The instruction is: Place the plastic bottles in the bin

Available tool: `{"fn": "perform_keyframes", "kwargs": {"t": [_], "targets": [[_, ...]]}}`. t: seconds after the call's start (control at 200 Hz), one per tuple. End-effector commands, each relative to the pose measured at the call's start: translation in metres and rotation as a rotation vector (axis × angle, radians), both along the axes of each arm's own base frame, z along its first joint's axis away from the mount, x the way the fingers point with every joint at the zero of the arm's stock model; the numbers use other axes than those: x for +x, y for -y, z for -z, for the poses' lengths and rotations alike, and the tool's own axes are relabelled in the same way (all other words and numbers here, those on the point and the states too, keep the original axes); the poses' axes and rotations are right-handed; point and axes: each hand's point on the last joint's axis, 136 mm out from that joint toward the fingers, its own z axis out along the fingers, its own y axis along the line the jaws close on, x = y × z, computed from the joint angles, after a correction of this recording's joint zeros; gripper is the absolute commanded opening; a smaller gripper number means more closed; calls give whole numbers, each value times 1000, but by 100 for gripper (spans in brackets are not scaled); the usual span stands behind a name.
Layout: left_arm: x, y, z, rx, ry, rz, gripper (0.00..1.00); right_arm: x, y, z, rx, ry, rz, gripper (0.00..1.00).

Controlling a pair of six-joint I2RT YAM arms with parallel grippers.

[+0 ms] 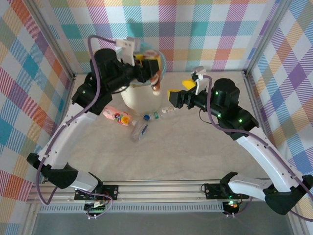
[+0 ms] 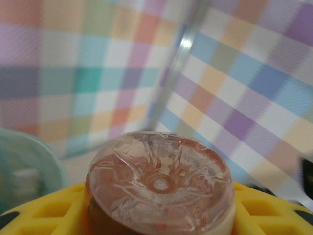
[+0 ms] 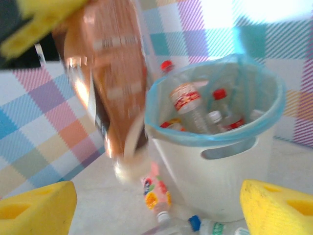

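Between plaid walls [image 1: 205,29], on the pale counter [image 1: 186,152], we saw loose bottles [image 1: 141,129] beside the bin [image 3: 230,171]. The left gripper [image 1: 149,66] clasped a brown bottle [image 3: 117,83] near its rim, and the right gripper [image 1: 180,89] gaped empty.

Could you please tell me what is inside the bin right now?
Inside the bin, the right wrist view shows several clear bottles with red caps, one red-labelled, against the teal liner. The bin's wall hides whatever lies lower down.

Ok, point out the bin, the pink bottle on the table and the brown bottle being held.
bin [image 3: 222,188]: right wrist view, white side wall.
pink bottle [image 1: 115,115]: top external view, label.
brown bottle [image 2: 159,183]: left wrist view, its base.
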Motion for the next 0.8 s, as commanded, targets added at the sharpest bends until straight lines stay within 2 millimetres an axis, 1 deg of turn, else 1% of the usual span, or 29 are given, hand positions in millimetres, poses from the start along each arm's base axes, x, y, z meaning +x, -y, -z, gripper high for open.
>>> {"fn": "perform_keyframes", "kwargs": {"t": [0.0,0.04,0.13,0.165,0.195,0.3,0.345,0.41,0.52,0.575,0.625,0.66,0.7,0.795], "targets": [[53,-38,-3,53,25,-234,50,2,17,-21,-8,88,88,86],[72,-45,-1,55,17,-274,50,2,17,-21,-13,93,85,86],[111,-54,4,45,1,-317,50,2,15,-19,-25,95,74,86],[130,-54,15,48,-20,-334,49,2,14,-18,-27,92,71,86],[141,-57,16,37,-26,-347,49,2,13,-17,-31,93,68,85],[182,-54,40,32,-68,-370,48,2,11,-14,-32,84,58,85],[194,-52,49,32,-80,-379,51,2,11,-12,-33,81,54,85],[211,-49,70,28,-116,-389,53,2,10,-9,-34,72,51,85],[228,-40,100,21,-173,-379,56,3,10,-3,-39,57,51,84],[232,-36,113,26,-203,-370,64,3,9,-1,-37,53,50,84],[233,-35,121,29,-226,-371,74,3,8,1,-36,43,47,84],[233,-36,125,30,-238,-374,80,3,8,1,-34,41,45,84],[233,-36,126,32,-246,-376,83,3,7,2,-33,38,44,83],[229,-38,124,37,-249,-378,85,4,7,4,-30,32,44,82]]}}
